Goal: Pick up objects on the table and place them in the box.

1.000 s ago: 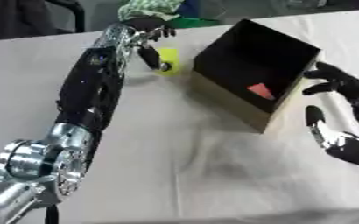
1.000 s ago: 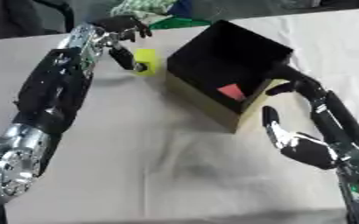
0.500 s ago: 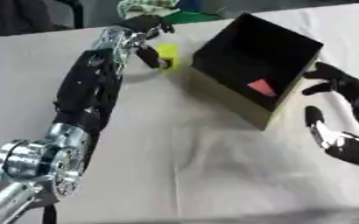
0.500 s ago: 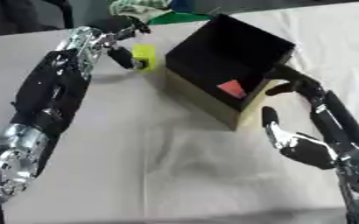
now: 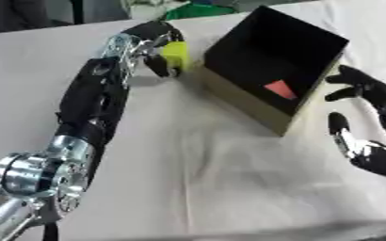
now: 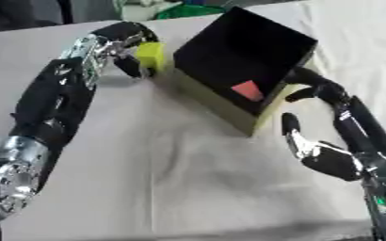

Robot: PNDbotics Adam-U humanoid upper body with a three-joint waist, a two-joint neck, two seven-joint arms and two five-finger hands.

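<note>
So the box (image 5: 272, 66) sits at about 1 o'clock on the table (image 5: 213, 179), open side up. There's one small flat item (image 5: 280, 89) inside it, lying on the bottom. The left hand (image 5: 151, 44) is out at 11 o'clock, just left of the box, curled around a small block (image 5: 175, 52) right next to the box's left wall. The right hand (image 6: 320, 146) is at 3 o'clock, fingers spread beside the box's right corner. Some stuff (image 5: 198, 9) piled behind the box at 12, can't make it out.

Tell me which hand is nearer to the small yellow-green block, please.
Left. The left hand has its fingers curled round the small yellow-green block, beside the black open box. The right hand stays open on the box's other side.
</note>
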